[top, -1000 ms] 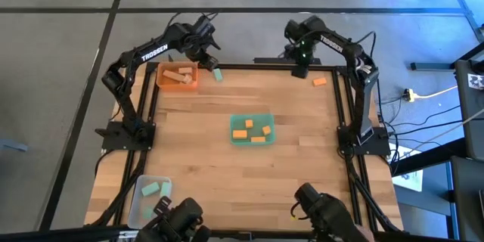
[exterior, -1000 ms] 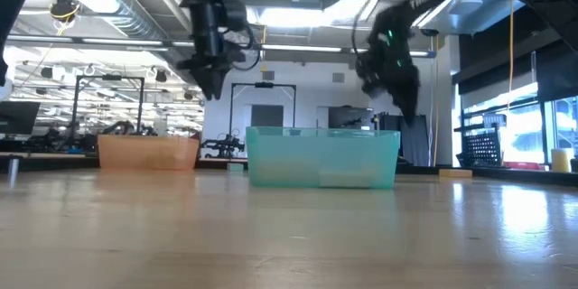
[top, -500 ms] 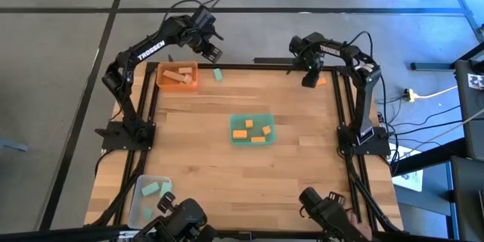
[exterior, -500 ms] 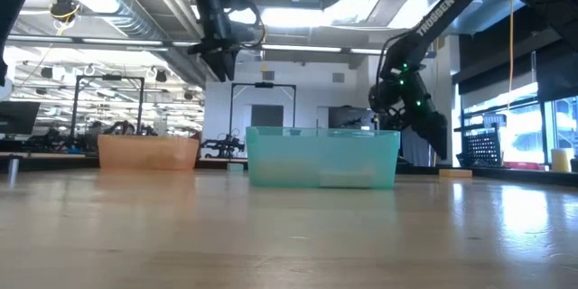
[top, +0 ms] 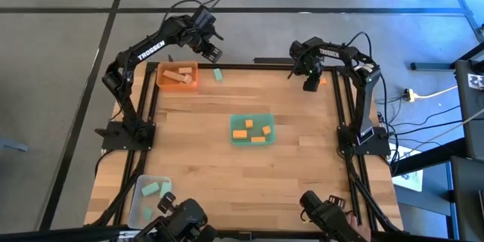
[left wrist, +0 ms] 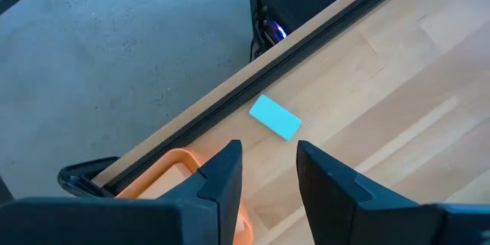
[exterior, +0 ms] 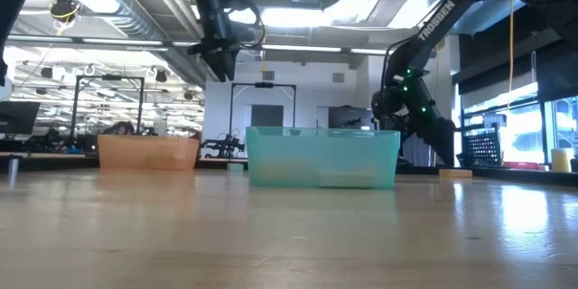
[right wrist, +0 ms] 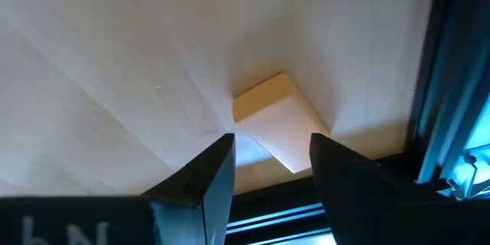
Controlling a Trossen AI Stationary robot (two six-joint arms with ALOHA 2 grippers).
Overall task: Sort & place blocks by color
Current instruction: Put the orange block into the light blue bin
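An orange block (right wrist: 269, 115) lies flat on the table by the far right corner (top: 322, 82). My right gripper (right wrist: 271, 141) is low over it and open, one finger on each side of the block's near end, touching nothing that I can see. My left gripper (top: 212, 51) hangs high over the table's far edge, open and empty (left wrist: 268, 151). Below and beyond it a mint-green block (left wrist: 275, 117) lies on the wood (top: 218, 75). The orange tray (top: 178, 76) beside it holds pale wood blocks.
A green tray (top: 252, 130) with several orange blocks stands mid-table. A clear tray (top: 148, 196) with mint-green blocks sits at the near left corner. A black frame rail (right wrist: 452, 69) runs close beside the orange block, along the table's edge.
My right gripper has come down and toward the table's right edge, tipping steeper, until it stands low over the orange block. My left gripper has risen a little over the far edge. Neither has opened or shut, and no block has moved.
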